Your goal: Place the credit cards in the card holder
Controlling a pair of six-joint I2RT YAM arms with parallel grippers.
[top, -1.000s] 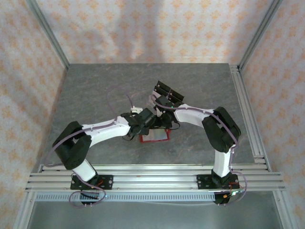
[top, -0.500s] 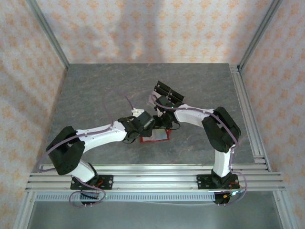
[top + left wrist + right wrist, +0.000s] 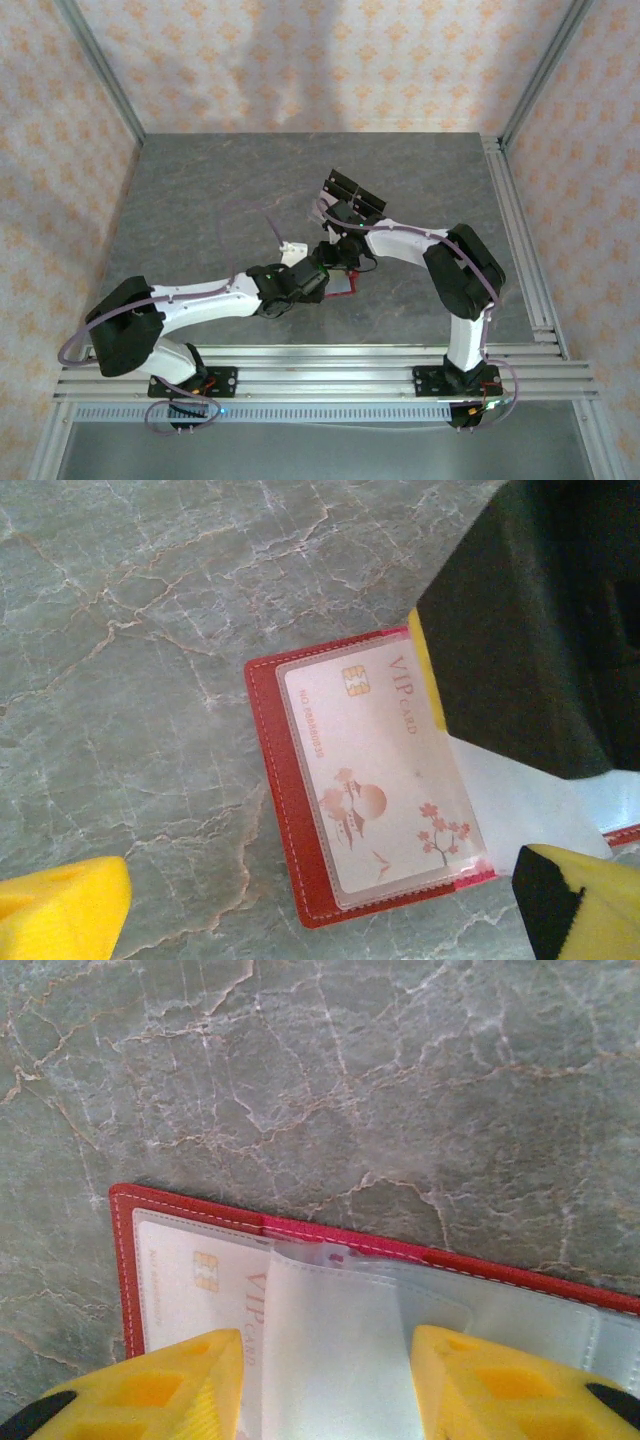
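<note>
Red card holder (image 3: 290, 810) lies opened flat on the grey marble-look bench (image 3: 200, 200), approx. mid-bench, right under the tips of both arms. One page, seen from the left wrist cam, has a clear sleeve w/ a VIP card (image 3: 385, 780) seated inside it. The card shows a gold chip and blossom print, and the holder's red stitched border shows round three sides.

R end effector (image 3: 330, 1395) is down over the holder next to that page. Its yellow fingers (image 3: 150, 1390) stand part open either side of a translucent sleeve page. The sleeve page's far end lies on the holder, just short of the red top border and overlapping the edge of the VIP card's sleeve. A translucent sleeve flap (image 3: 470, 1310) sits just beside it on the other side.

L end effector (image 3: 320, 912) is released, w/ the yellow tips spread wide to the bottom corners of its wrist view. It grasps nothing and hangs over the holder's near edge & bare bench.

Clear stand w/ black blocks (image 3: 352, 190) is further back, behind the R arm and apart from the holder.
</note>
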